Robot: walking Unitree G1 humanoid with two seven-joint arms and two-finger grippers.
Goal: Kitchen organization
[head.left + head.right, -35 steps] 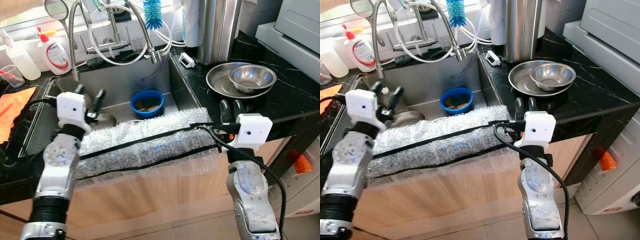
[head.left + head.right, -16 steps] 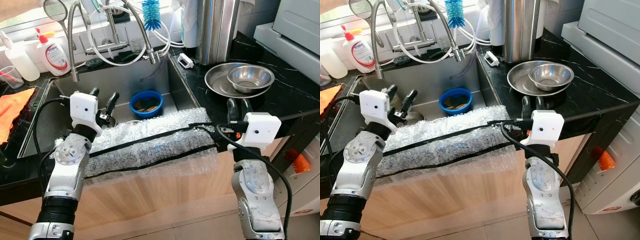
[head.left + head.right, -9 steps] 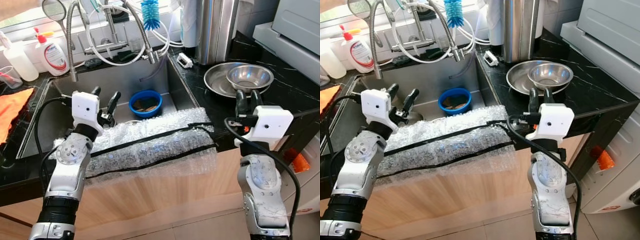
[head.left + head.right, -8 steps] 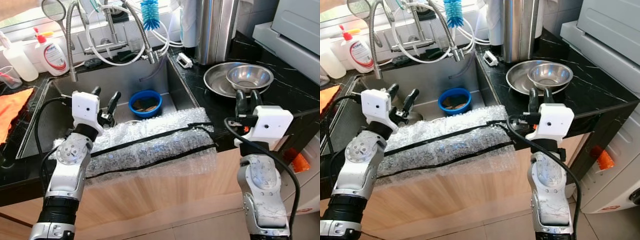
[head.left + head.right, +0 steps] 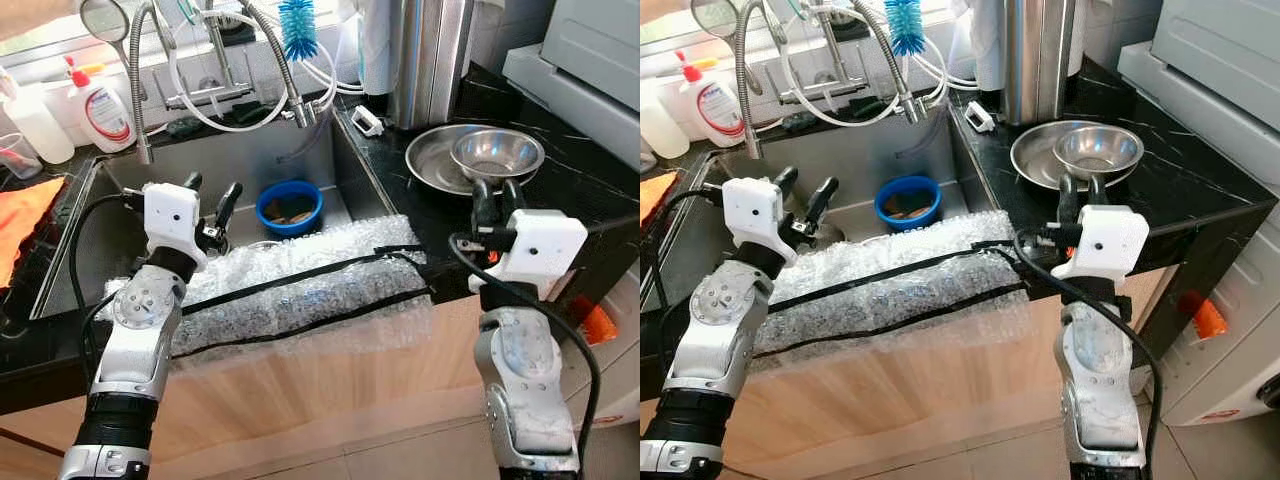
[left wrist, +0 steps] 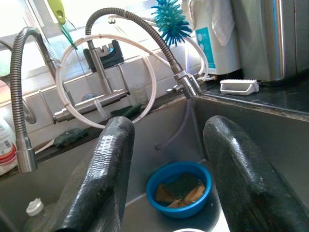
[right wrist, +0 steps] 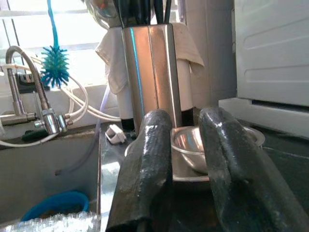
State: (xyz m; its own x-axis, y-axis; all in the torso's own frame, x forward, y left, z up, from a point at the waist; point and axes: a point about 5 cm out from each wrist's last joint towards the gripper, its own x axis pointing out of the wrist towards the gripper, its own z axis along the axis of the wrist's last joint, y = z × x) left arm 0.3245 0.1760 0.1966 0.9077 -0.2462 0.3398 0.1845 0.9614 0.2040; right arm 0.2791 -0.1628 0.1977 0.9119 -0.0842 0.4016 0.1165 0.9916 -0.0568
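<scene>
Black marble made up the desk [image 5: 590,190], the largest surface, with the steel sink [image 5: 240,165] sunk into it and a sheet of bubble wrap [image 5: 300,285] draped over the front edge. On the desk, right of the sink, stood a wide steel pan [image 5: 435,160] with a smaller steel bowl [image 5: 497,152] nested in it, and behind them a tall steel canister [image 5: 430,55]. A blue bowl [image 5: 290,205] holding what looked like sponges sat on the sink floor.

The right gripper [image 5: 497,196] hovered at the desk's front edge, just short of the pan, fingers [image 7: 145,169] slightly parted and holding nothing. The left gripper [image 5: 210,195] hung over the sink's near side, fingers [image 6: 108,169] spread wide and empty, aimed toward the blue bowl.

I judged this an approach step, with nothing yet grasped. The next move probably called for the right gripper to reach forward to the steel bowl's rim, or the left to descend on the blue bowl.

Room was tight: the faucet hoses [image 5: 230,90] crowded the sink's back, the canister hemmed the pan, and the desk's corner fell away just right of the right arm.
</scene>
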